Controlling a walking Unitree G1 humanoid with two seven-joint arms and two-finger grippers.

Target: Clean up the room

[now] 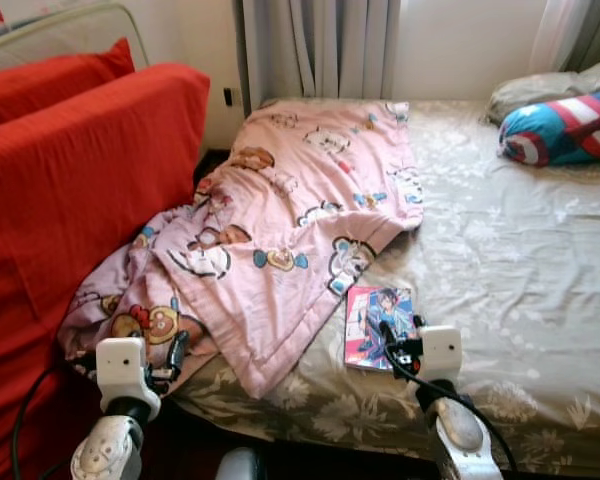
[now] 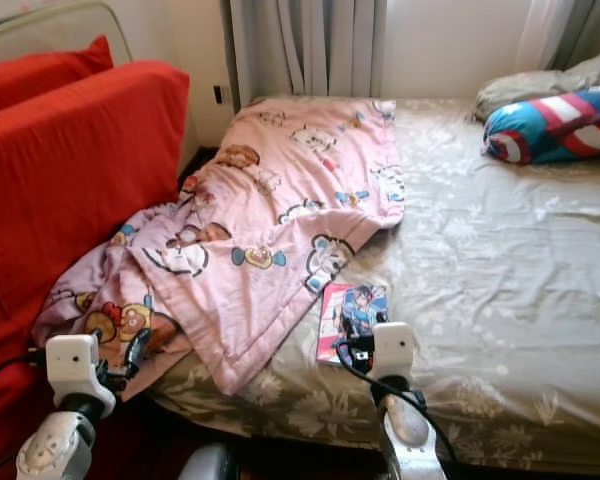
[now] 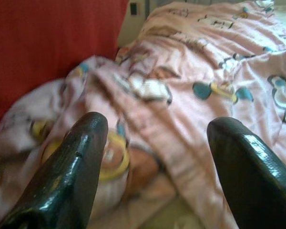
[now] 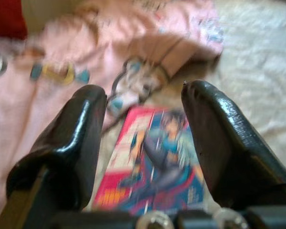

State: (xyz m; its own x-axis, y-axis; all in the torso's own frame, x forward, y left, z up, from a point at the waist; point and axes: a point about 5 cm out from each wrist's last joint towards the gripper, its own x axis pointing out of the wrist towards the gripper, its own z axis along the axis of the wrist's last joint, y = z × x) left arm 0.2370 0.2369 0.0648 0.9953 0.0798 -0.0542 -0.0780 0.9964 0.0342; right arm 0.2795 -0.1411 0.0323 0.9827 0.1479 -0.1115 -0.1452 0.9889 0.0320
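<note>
**Two grippers poised over one book and one quilt**

Nearest, the right gripper [image 4: 143, 143] is held with its fingers spread wide, nothing between them, just above the near end of a single comic book [image 1: 378, 325]. The book is thin and pink-edged, with a blue-clad drawn figure on its cover, and lies flat on the bed [image 1: 540, 300] near the front edge. The left gripper [image 3: 157, 157] is likewise spread and empty, over the hanging end of one pink cartoon-printed quilt [image 1: 290, 230]. The quilt is draped from the bed against a red sofa [image 1: 70, 180]. Farthest, two pillows are seen: one grey [image 1: 540, 92], one blue, red and white [image 1: 565, 130].
</note>
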